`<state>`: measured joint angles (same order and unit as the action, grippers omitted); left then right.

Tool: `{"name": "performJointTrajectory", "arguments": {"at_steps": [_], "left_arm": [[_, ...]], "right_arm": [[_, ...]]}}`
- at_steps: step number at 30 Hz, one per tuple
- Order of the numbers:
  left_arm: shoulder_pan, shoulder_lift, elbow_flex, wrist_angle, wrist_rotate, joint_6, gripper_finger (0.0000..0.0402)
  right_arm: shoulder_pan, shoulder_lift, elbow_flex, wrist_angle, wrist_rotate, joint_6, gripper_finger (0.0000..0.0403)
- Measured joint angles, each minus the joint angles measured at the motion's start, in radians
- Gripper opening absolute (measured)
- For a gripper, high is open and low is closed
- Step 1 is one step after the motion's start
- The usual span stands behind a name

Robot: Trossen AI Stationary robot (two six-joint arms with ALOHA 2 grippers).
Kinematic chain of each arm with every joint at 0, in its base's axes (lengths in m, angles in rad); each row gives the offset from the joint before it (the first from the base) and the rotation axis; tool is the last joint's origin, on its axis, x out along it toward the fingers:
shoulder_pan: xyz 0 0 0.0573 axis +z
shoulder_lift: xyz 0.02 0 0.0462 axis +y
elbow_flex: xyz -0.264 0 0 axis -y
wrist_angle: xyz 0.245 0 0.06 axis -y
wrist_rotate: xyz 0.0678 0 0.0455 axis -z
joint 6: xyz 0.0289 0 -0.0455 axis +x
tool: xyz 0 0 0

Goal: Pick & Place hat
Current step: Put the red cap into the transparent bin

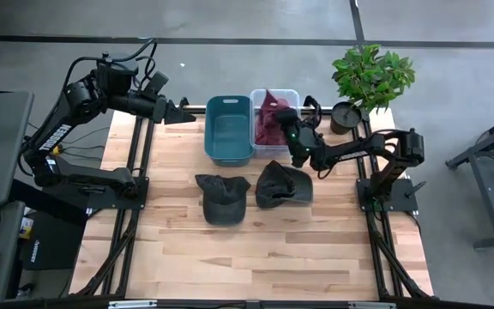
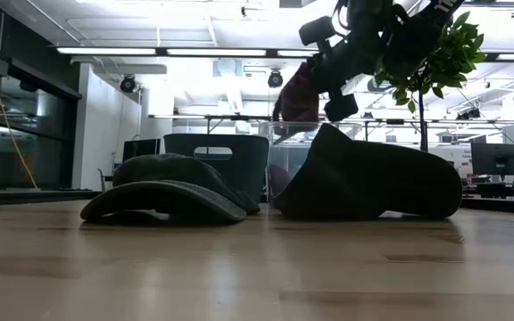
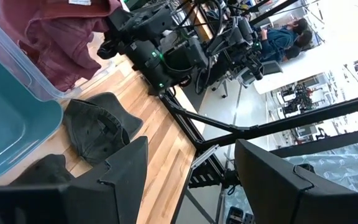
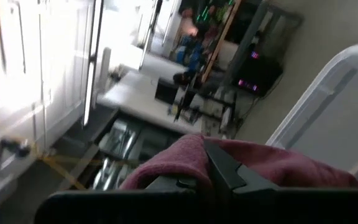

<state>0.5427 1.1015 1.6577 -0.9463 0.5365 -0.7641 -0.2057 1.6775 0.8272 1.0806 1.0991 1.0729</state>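
Three hats show in all. Two dark grey fabric caps lie on the pale wooden plank desk (image 1: 256, 249), side by side near its middle: the left dark cap (image 1: 222, 197) sits flat with its brim toward the near edge, and the right dark cap (image 1: 282, 184) lies tipped, its crown raised in the low view. The third, a maroon fabric hat (image 1: 269, 120), is held up above the clear plastic bin (image 1: 291, 95) at the back of the desk.

Two bins stand there, touching side by side: the teal plastic bin (image 1: 228, 130) on the left and the clear one on the right.

The right claw (image 1: 280, 114) hangs over the clear bin with its two fingers pinched together on the maroon hat's cloth; its wrist view shows the fabric bunched right at the fingertips.

The left claw (image 1: 186, 112) waits raised over the back left of the desk, just left of the teal bin, its fingers (image 3: 124, 167) spread apart and holding nothing.

One potted green plant (image 1: 369, 79) stands at the back right corner.
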Motion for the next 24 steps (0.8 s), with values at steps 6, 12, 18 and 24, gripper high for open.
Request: {"name": "performJointTrajectory", "arguments": {"at_steps": [6,12,18,24], "left_arm": [[0.000,0.000,0.000,0.000,0.000,-0.004,0.0225],[0.000,0.000,0.000,0.000,0.000,-0.004,0.0225],[0.000,0.000,0.000,0.000,0.001,-0.004,0.0225],[0.000,0.000,0.000,0.000,0.001,-0.004,0.0225]], "right_arm": [[-0.011,0.000,0.000,-0.010,-0.049,-0.081,0.0039],[-0.011,-0.004,0.000,-0.010,-0.042,-0.178,0.0093],[-0.011,-0.004,0.000,-0.011,-0.033,-0.119,0.0130],[-0.011,-0.004,0.000,-0.011,-0.013,-0.103,0.0147]]}}
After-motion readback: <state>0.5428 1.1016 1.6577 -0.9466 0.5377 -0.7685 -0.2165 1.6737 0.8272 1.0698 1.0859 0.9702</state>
